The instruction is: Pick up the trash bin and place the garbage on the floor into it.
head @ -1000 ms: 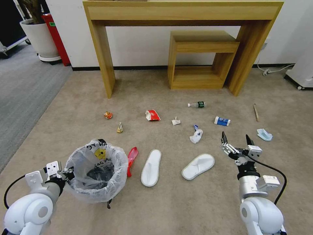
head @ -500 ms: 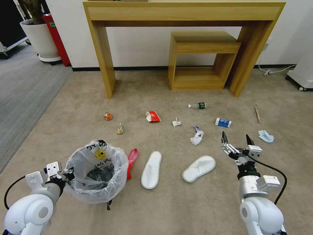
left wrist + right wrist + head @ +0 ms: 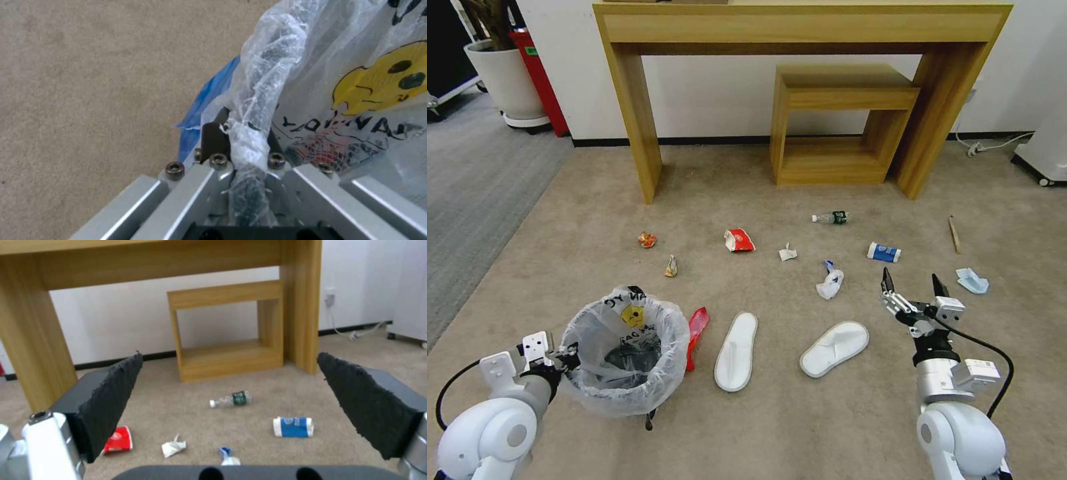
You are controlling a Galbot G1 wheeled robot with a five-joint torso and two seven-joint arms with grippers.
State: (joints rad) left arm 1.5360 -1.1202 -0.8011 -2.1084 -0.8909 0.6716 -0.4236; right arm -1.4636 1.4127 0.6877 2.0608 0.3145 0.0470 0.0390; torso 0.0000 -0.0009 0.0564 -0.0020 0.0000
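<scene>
The robot's head has crept forward a touch, so the whole floor (image 3: pixel 840 413) slides slightly toward six o'clock in its view; nothing among the litter, the bin or either arm has itself shifted.

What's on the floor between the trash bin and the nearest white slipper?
In the head view, a red plastic shoehorn lies on the carpet between the trash bin and the slipper, right beside the bin.

Left gripper (image 3: pixel 564 355) grips the trash bin (image 3: pixel 625 350); slippers (image 3: pixel 736 351) lie beside.
</scene>
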